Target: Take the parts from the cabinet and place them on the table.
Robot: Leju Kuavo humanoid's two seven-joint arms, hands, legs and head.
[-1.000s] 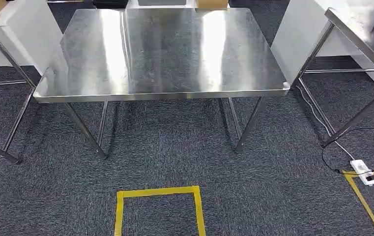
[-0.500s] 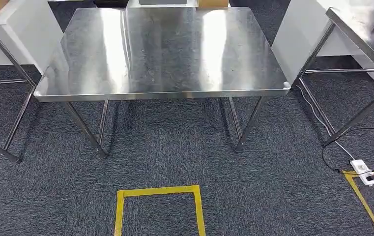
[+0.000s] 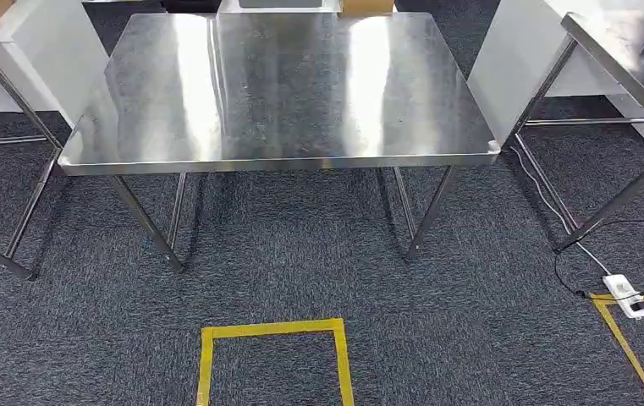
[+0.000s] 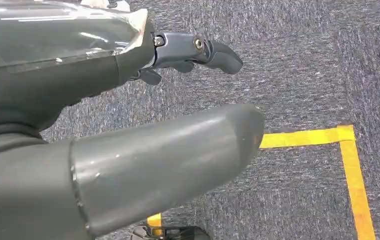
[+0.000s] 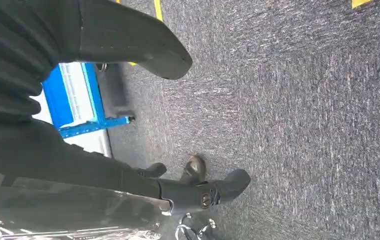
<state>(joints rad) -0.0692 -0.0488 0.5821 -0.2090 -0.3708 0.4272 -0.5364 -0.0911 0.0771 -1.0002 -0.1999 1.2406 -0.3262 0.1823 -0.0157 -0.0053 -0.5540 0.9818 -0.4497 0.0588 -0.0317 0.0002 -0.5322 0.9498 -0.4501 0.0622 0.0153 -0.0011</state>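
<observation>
Both hands (image 4: 128, 125) (image 5: 103, 115) over carpet (image 3: 470, 338)

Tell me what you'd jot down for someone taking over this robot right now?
Left hand: open, holds nothing, hanging above the carpet.
Right hand: open, holds nothing, also hanging over the carpet.
Steel table: straight ahead, no parts on its top.
A yellow tape square marks the floor in front of the table.
Done: nothing delivered as far as can be seen.
Left: fetch the parts from the cabinet and set them on the table.
</observation>
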